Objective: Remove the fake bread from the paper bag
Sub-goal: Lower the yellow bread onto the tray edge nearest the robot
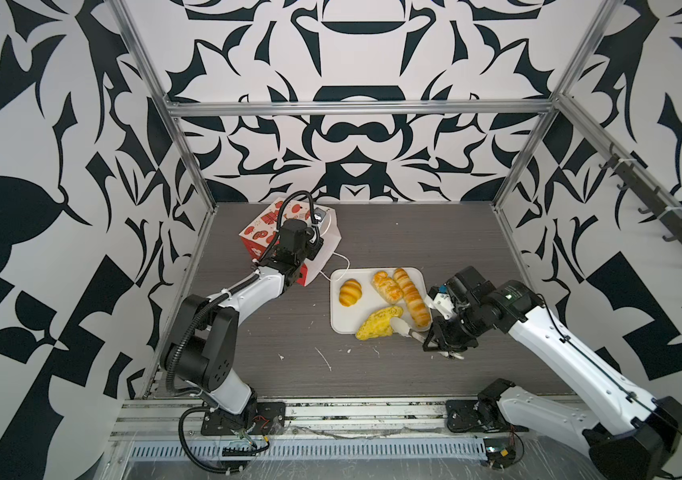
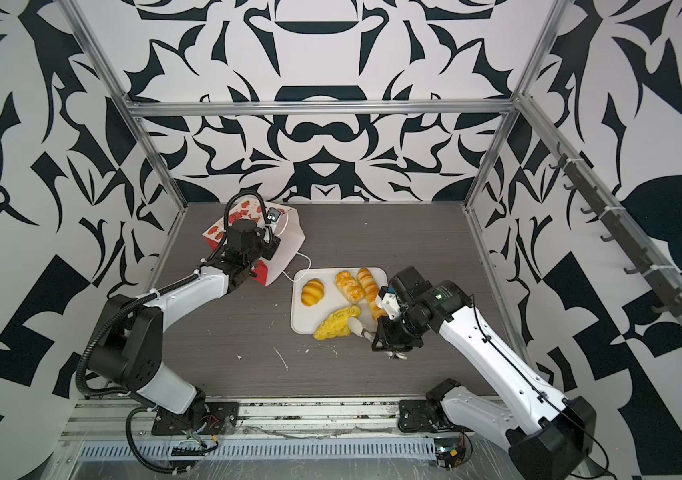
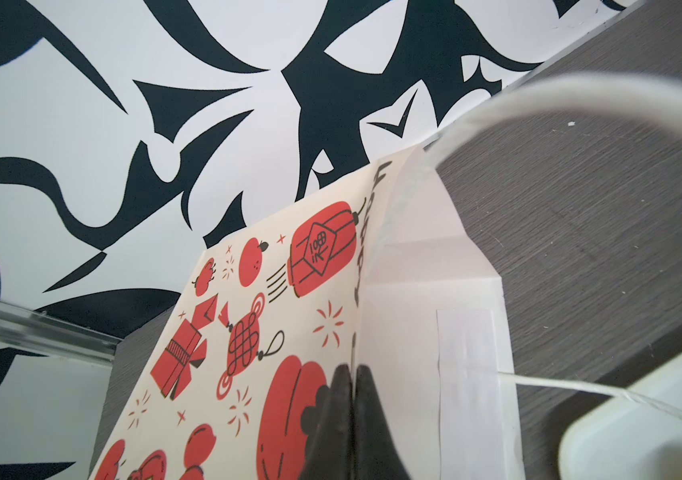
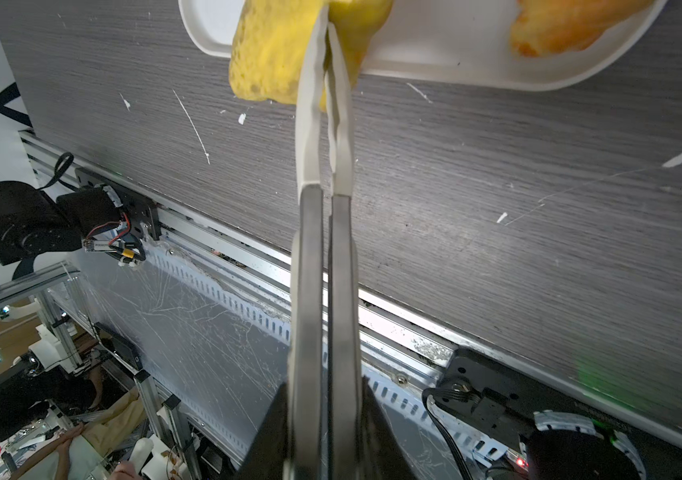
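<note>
Where the left gripper (image 3: 352, 370) meets the paper bag (image 3: 268, 311), its black fingers are pressed together on a folded edge of the paper, at the seam between the printed side and the plain white side.

Bag: far left of the table (image 1: 414, 232), tilted, with the red printed end toward the far left and the white end toward the tray (image 1: 343, 320).

String handle (image 3: 559, 383): runs from the bag's white end across the table toward the tray.

Right gripper (image 4: 327, 25): closed on a pair of tongs, their pale ends (image 4: 310, 124) set together with only a slit between them, tips against the right end of a flat yellow pastry (image 1: 376, 324). Whether the tongs pinch any of it cannot be told.

Pastry: at the tray's near edge, its left end hanging over onto the table.

Tray: white, rectangular, middle of the table, just right of the bag.

On it, left to right:
- croissant (image 1: 349, 292), apart from the rest
- braided piece (image 1: 387, 286)
- long ridged loaf (image 1: 411, 297)

The last two lie side by side, slanting from far left to near right.
</note>
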